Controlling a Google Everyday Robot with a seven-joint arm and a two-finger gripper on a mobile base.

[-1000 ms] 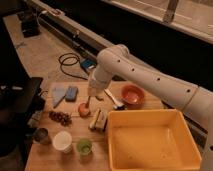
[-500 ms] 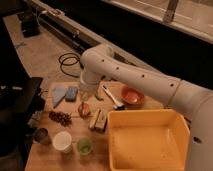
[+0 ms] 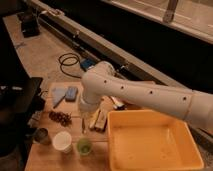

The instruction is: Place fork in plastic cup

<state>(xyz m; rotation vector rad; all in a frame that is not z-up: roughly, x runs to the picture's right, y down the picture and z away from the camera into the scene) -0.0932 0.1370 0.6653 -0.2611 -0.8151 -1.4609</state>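
1. Nearest, by the front edge of the table (image 3: 49,162), the plastic cup (image 3: 84,146) is seen standing upright. A white cup (image 3: 62,141) is just beside it on one side and a yellow bin (image 3: 150,145) is near it on the other.
2. Just behind the plastic cup, a slim pale sliver is taken to be the fork (image 3: 83,125). It is gripped and does not lie on the wood.
3. Right above it the gripper (image 3: 86,113) is found, tucked under the wrist of the arm (image 3: 145,95). It is holding the fork, but whether it is wide or narrow cannot be told.
4. The step in hand is judged to be bringing the fork to the plastic cup. The fork should be centred over the green rim before it is lowered, and the white cup should be kept clear of.
5. The release is best made low, so that the light cup is not tipped.
6. Farther back, a blue sponge (image 3: 71,93) is seen, well apart from the work.
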